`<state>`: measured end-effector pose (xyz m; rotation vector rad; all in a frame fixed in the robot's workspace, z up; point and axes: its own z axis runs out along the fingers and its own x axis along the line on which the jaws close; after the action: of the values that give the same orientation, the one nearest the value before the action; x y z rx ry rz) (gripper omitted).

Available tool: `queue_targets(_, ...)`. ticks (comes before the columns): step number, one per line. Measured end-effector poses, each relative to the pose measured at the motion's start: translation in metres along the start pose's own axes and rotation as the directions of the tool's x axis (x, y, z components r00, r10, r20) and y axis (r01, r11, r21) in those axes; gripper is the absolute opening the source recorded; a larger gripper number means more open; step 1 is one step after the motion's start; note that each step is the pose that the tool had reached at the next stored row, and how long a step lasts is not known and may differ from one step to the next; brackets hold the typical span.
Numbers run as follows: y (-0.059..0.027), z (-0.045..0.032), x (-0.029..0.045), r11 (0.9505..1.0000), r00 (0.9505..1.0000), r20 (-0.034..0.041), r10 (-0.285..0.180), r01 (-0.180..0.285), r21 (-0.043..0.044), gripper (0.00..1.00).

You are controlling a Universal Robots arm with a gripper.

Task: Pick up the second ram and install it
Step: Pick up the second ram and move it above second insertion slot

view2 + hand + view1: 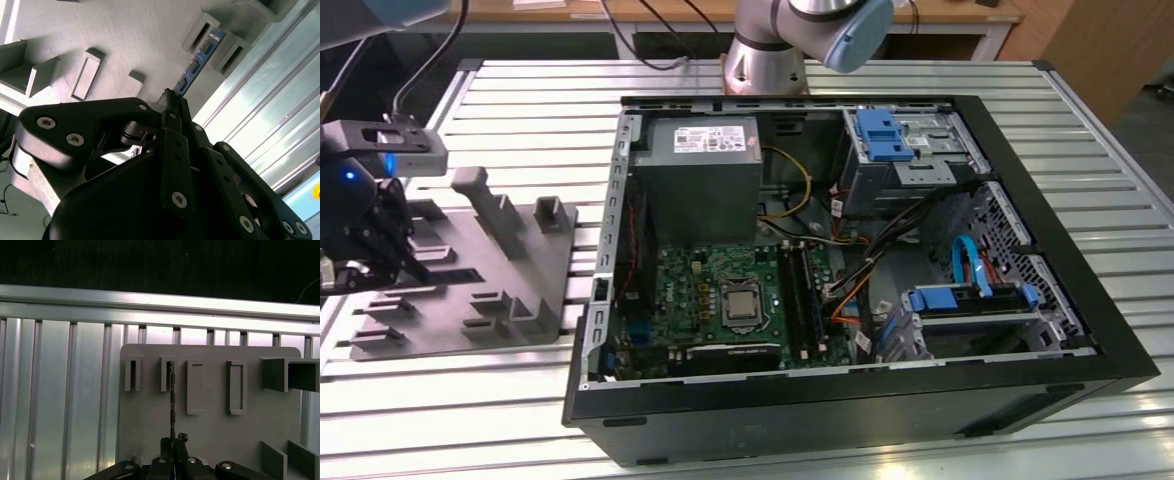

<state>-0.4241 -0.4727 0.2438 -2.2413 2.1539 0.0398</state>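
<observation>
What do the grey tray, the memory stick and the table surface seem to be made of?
Fixture tray: matte grey plastic, probably moulded or printed; dull, faintly textured face.
Second ram: bluish circuit board with dark chips.
Table: likely aluminium; shiny ribbed slats.

Pincer (172, 99) pinched shut, tips together; pointing straight down

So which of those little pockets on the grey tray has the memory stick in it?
None of them: the second ram is held in the gripper, above the tray.
</observation>
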Motion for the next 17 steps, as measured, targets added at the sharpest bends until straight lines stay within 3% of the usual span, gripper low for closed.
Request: queue_targets(17,-0.0001,-0.0158,-0.0007,1.0,1.0,0.0,0.0,0.0,0.0,0.14)
